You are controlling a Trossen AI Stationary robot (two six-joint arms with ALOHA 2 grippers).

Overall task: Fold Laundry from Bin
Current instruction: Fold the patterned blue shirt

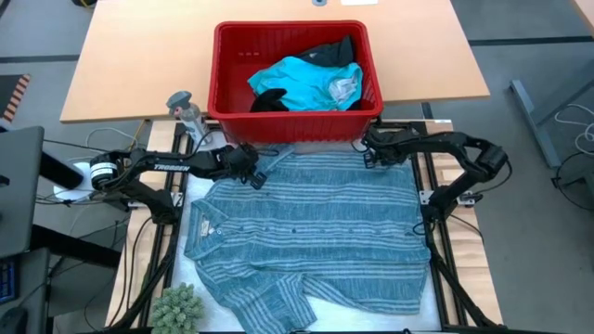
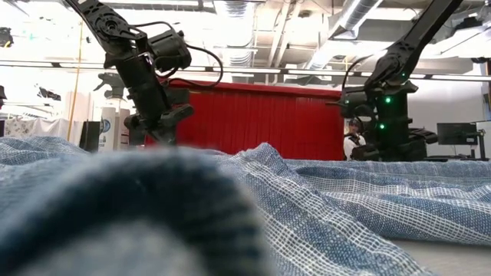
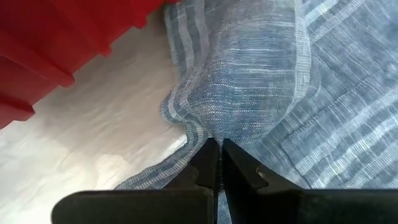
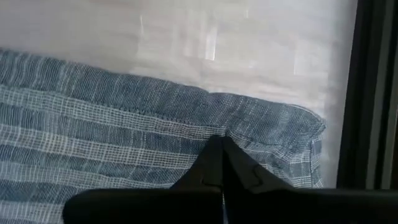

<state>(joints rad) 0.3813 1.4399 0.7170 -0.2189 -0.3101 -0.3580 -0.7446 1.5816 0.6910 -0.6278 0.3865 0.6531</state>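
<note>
The blue-grey striped cloth shirt (image 1: 311,232) lies spread on the pale surface (image 3: 93,130). Wrist and high views show the left end effector (image 3: 216,149) and right end effector (image 4: 222,146) pinched onto its far edge. Beyond, the red rectangular plastic bin (image 1: 232,93) holds turquoise and black garments (image 1: 302,79).

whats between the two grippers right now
The striped shirt's far edge, stretched beside the red bin, runs from the left gripper to the right gripper; the high view shows it.
</note>
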